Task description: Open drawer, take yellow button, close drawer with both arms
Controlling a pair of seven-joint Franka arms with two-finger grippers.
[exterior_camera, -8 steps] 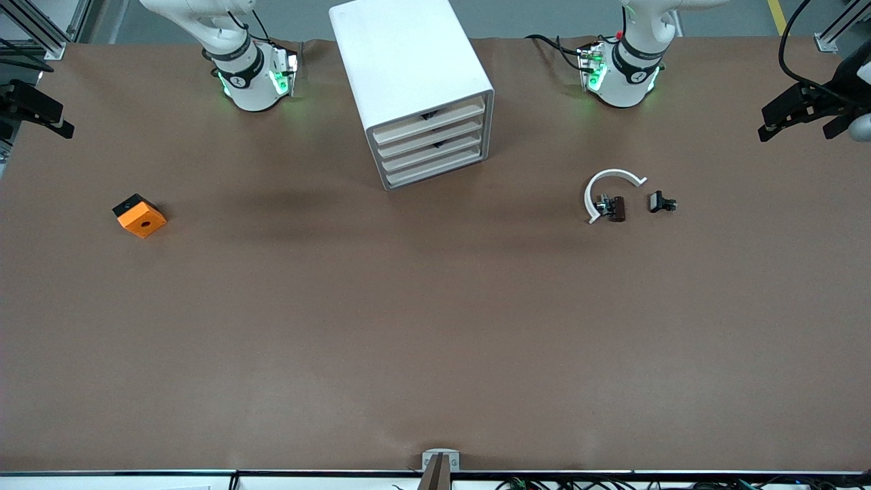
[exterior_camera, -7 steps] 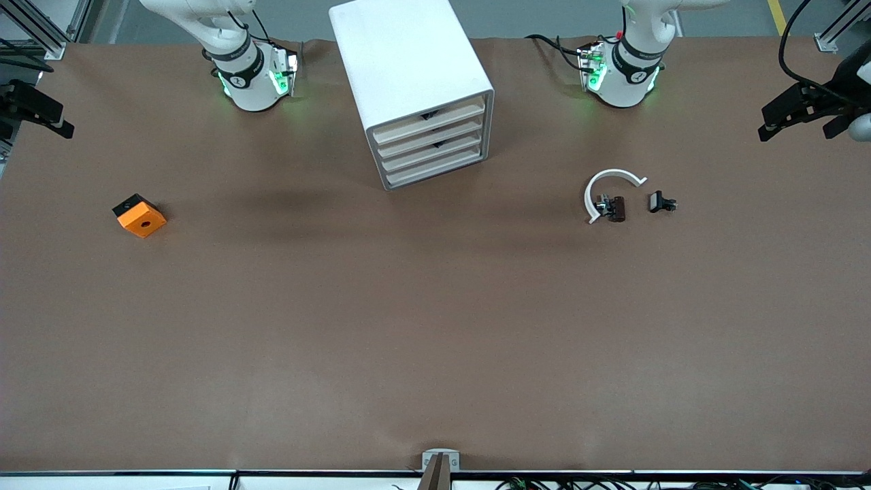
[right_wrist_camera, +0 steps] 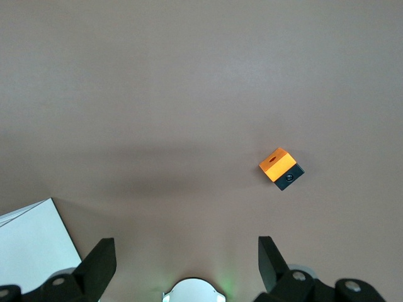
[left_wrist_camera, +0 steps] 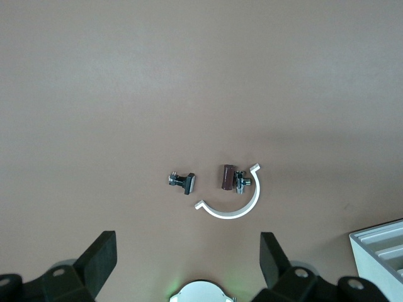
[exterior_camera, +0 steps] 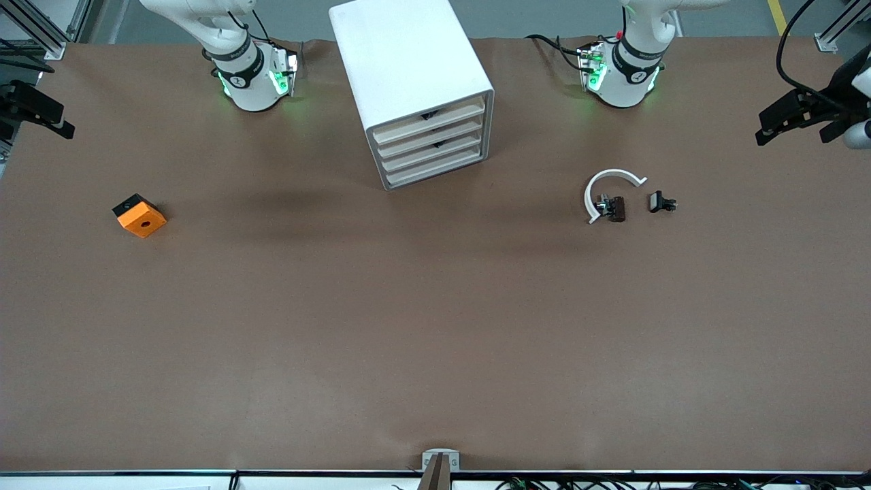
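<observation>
Clearly nothing is begun: my left gripper (left_wrist_camera: 189, 264) and right gripper (right_wrist_camera: 182, 261) hang spread above the brown desk (exterior_camera: 435, 327), while the white four-drawer cabinet (exterior_camera: 415, 82), upper centre, stands closed.

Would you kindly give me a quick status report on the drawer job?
Left gripper and right gripper open, high over the table. Cabinet drawers shut; button unseen. Nothing blocks the drawer fronts.

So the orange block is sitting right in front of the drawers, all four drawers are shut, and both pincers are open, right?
Not quite. The front view shows the orange block well away from the drawers, toward the right arm's end of the table. The rest holds: all four drawers are shut, and the left pincer and right pincer are open.
</observation>
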